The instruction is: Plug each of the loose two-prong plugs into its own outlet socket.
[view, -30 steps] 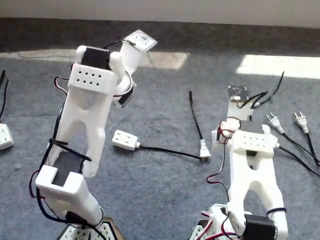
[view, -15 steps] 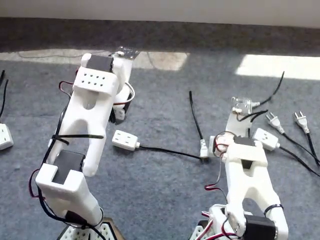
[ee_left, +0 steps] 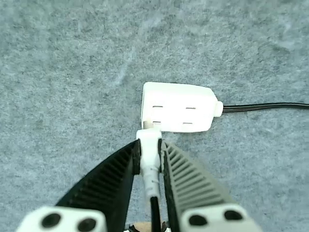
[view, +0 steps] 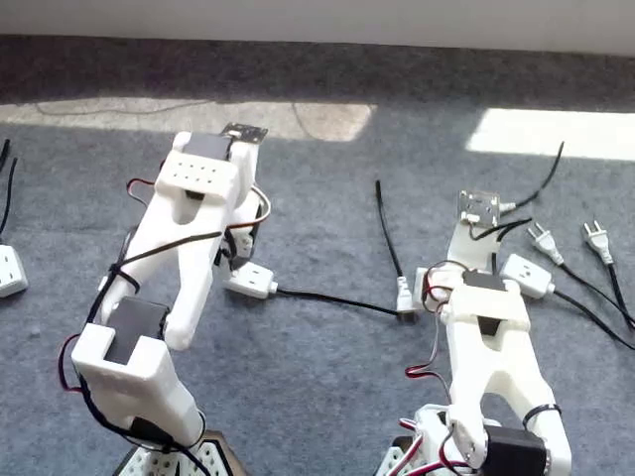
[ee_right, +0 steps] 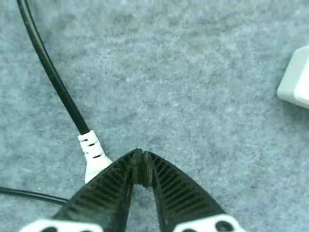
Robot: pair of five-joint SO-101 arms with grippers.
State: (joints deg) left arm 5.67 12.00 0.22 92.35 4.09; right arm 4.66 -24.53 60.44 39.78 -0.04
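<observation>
In the left wrist view my left gripper (ee_left: 149, 145) is shut on a white two-prong plug (ee_left: 149, 157) with a black cord. The plug's tip meets the near edge of a white outlet block (ee_left: 177, 107) lying flat on the carpet, slots up. From above, that outlet block (view: 248, 280) lies just under the left gripper (view: 236, 260). My right gripper (ee_right: 140, 155) is shut with nothing in it, its tips on the carpet right beside a second white plug (ee_right: 94, 157). This plug (view: 405, 296) lies between the two arms.
Another outlet block (view: 526, 275) sits right of the right arm, and its corner (ee_right: 297, 79) shows in the right wrist view. Two loose plugs (view: 541, 238) (view: 595, 236) lie at the far right. A further outlet block (view: 10, 270) is at the left edge. Black cords cross the grey carpet.
The left arm has swung down from high above, bringing its held plug to the outlet block. The right arm dropped lower beside the middle plug, then kept still.
</observation>
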